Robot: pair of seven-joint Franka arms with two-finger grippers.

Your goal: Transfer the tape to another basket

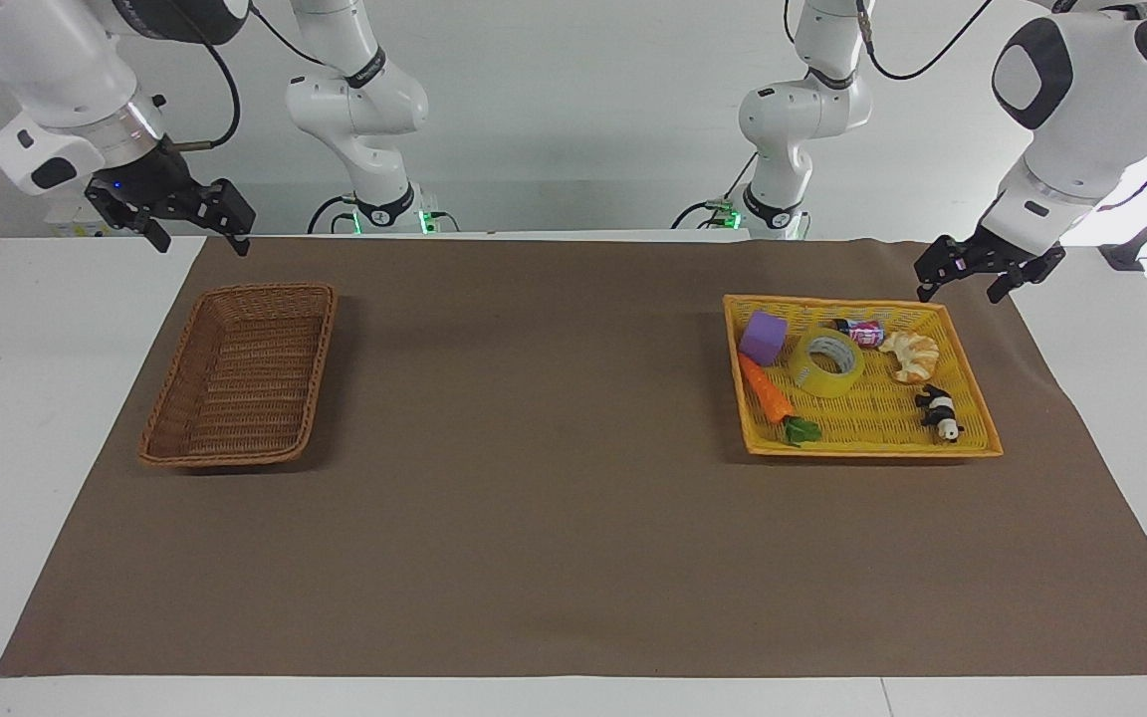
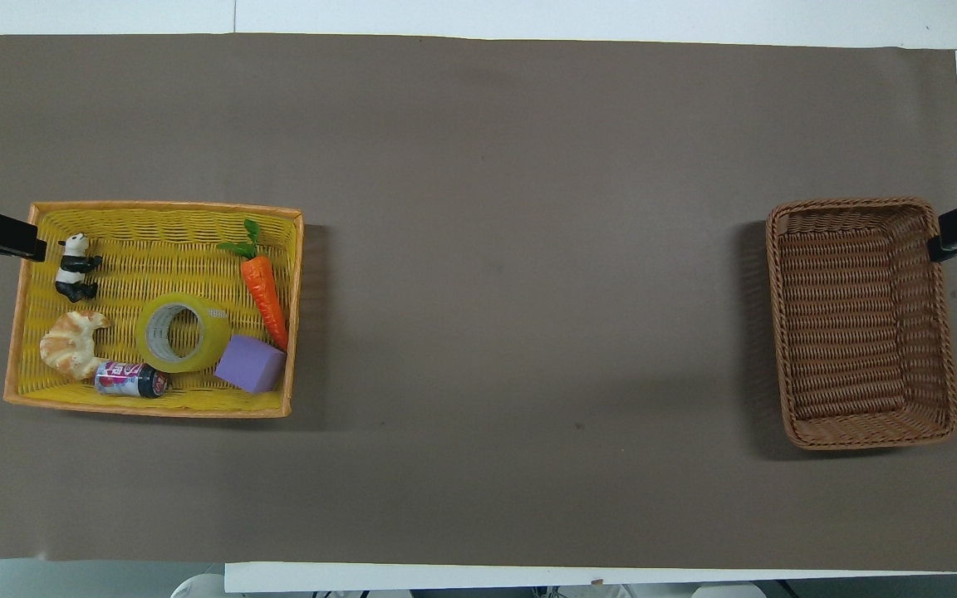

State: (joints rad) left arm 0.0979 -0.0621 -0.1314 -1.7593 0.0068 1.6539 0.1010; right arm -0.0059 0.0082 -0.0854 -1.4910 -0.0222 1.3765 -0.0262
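The tape (image 1: 827, 360) (image 2: 182, 332) lies flat in the middle of the yellow-orange tray basket (image 1: 872, 450) (image 2: 154, 208) at the left arm's end of the table. The brown wicker basket (image 1: 245, 378) (image 2: 861, 324) stands empty at the right arm's end. My left gripper (image 1: 960, 293) is open and empty, raised by the corner of the yellow basket nearest the robots, apart from the tape. My right gripper (image 1: 200, 244) is open and empty, raised over the mat's edge by the brown basket. Both arms wait.
Around the tape in the yellow basket lie a purple cube (image 1: 763, 336) (image 2: 250, 364), a toy carrot (image 1: 768, 390) (image 2: 265, 291), a small can (image 1: 862, 332) (image 2: 130, 379), a croissant (image 1: 912, 356) (image 2: 71, 342) and a panda figure (image 1: 940, 410) (image 2: 76, 267). A brown mat (image 1: 534, 448) covers the table.
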